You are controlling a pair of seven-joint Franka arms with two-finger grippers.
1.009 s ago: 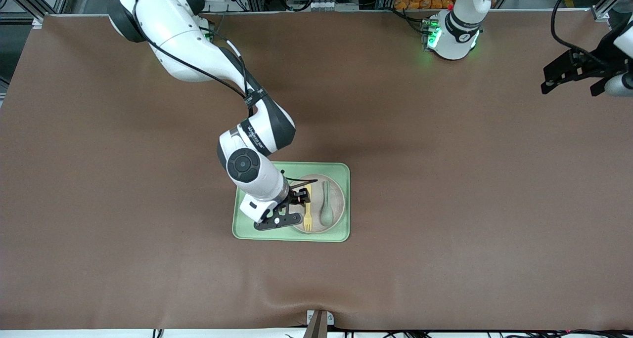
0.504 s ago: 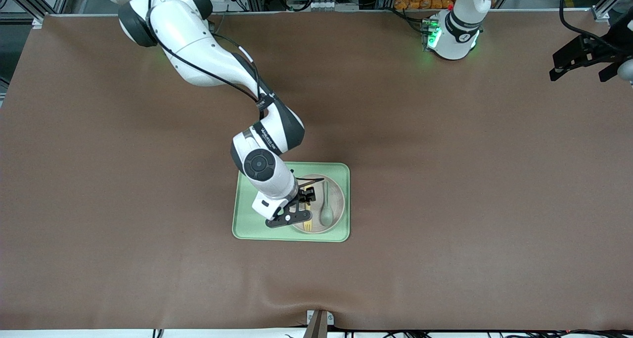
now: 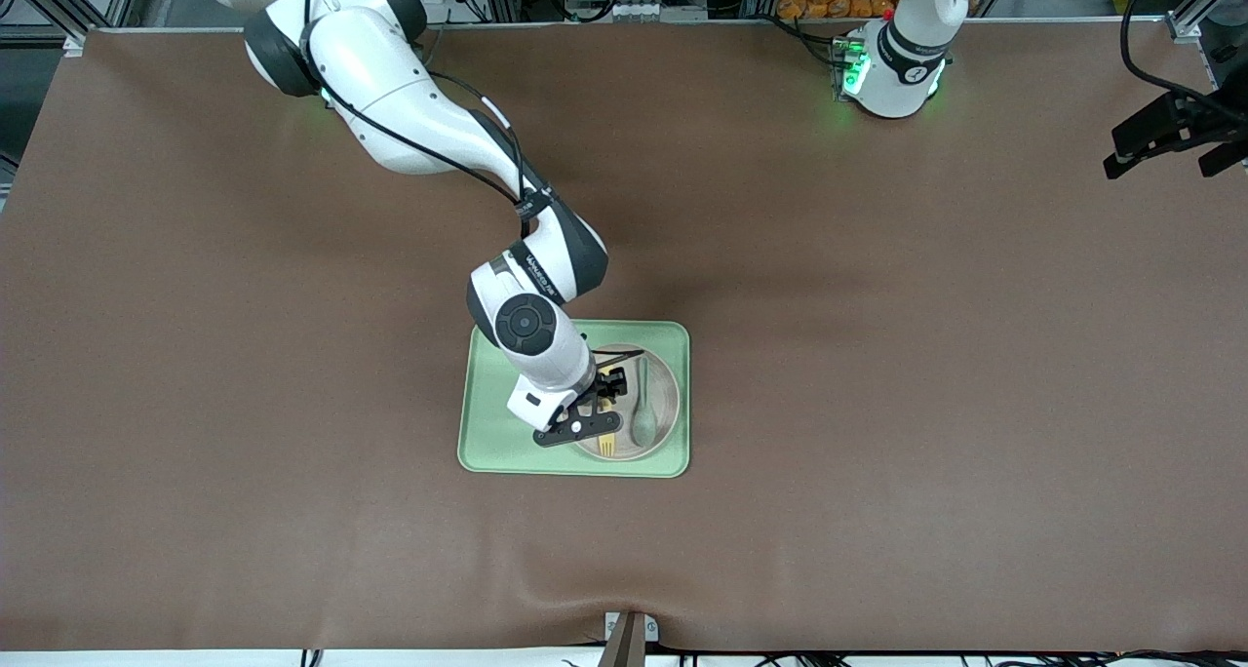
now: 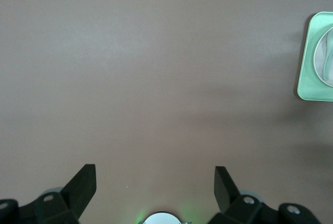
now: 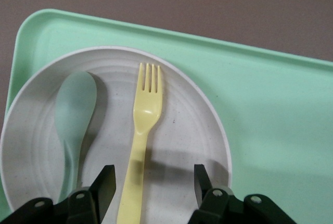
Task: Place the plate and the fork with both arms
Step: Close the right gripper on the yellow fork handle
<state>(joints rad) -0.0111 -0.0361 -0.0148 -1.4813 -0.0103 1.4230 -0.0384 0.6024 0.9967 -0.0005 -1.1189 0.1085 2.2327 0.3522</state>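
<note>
The off-white speckled plate lies in the light-green tray at mid table. The pale-yellow fork and a grey-green spoon lie side by side on the plate. In the right wrist view the fork lies on the plate, its handle between the open fingers. My right gripper is open, low over the plate, above the fork's handle. My left gripper is open and empty, held high over the table's edge at the left arm's end; in the left wrist view it hangs over bare table.
The tray has free floor beside the plate, toward the right arm's end. The spoon lies close to the fork. The tray's corner shows in the left wrist view. The brown mat covers the table.
My right gripper has lowered over the plate and now covers the fork's handle. My left gripper has drawn away toward the table's edge at the left arm's end.
</note>
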